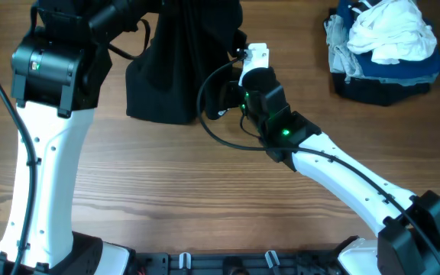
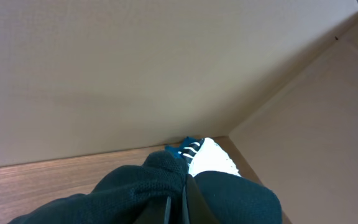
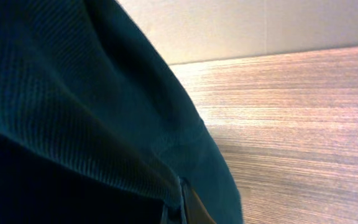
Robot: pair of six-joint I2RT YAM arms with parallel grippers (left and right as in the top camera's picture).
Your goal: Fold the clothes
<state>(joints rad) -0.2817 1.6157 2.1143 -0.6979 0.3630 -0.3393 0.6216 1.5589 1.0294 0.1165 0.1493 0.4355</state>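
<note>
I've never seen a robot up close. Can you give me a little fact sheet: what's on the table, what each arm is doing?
Surface: wooden table
Being handled: dark garment, bunched up at the far side
Left gripper: shut on the garment
Right gripper: appears shut on the garment's edge
Waiting: pile of clothes, white, grey and navy, far right corner
Folded yet: no
</note>
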